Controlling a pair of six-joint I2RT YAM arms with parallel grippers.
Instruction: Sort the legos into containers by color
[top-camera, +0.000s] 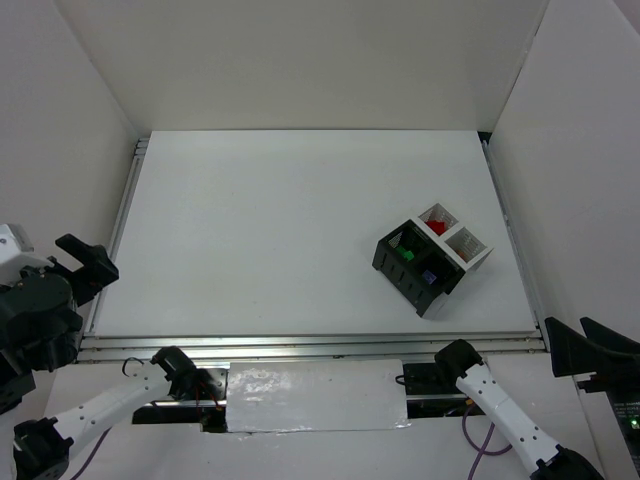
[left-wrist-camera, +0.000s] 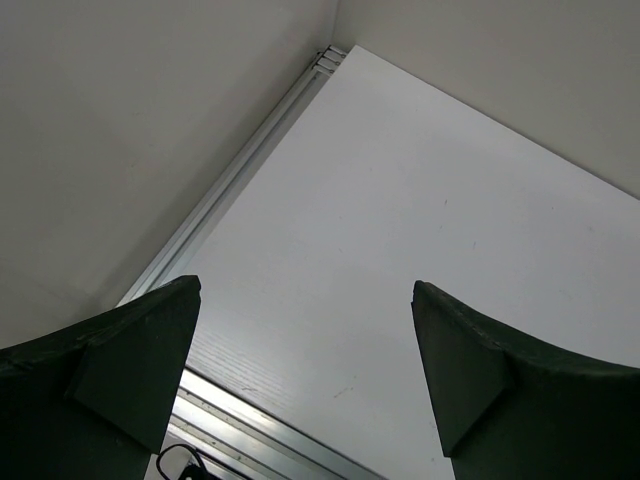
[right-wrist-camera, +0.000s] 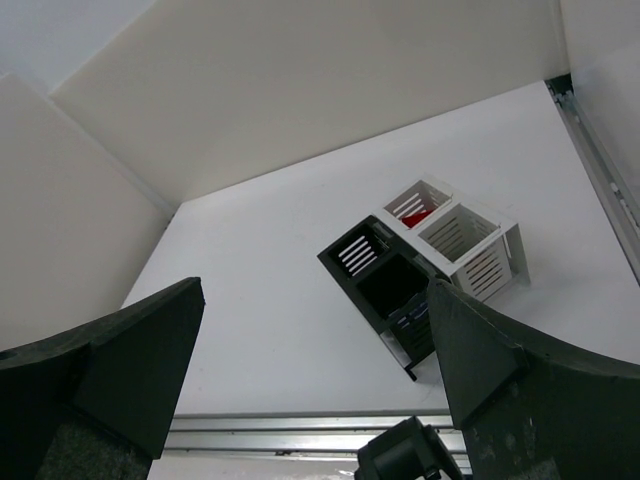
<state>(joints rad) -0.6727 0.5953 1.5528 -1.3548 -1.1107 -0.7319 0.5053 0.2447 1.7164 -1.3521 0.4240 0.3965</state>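
The block of containers (top-camera: 432, 257) stands at the table's right, two cells black and two white-walled. A red lego (top-camera: 436, 226) lies in the far white cell, a green lego (top-camera: 406, 253) in one black cell, and a lavender lego (top-camera: 430, 279) in the other. The block also shows in the right wrist view (right-wrist-camera: 400, 270), with the red lego (right-wrist-camera: 420, 213) inside. My left gripper (top-camera: 85, 265) is open and empty off the table's left edge; in its wrist view (left-wrist-camera: 305, 370) it faces bare table. My right gripper (top-camera: 585, 350) is open and empty at the near right (right-wrist-camera: 315, 370).
The white table (top-camera: 280, 230) is walled in white at the left, back and right. Aluminium rails (top-camera: 300, 345) run along its near edge and sides. No loose lego shows on the table surface.
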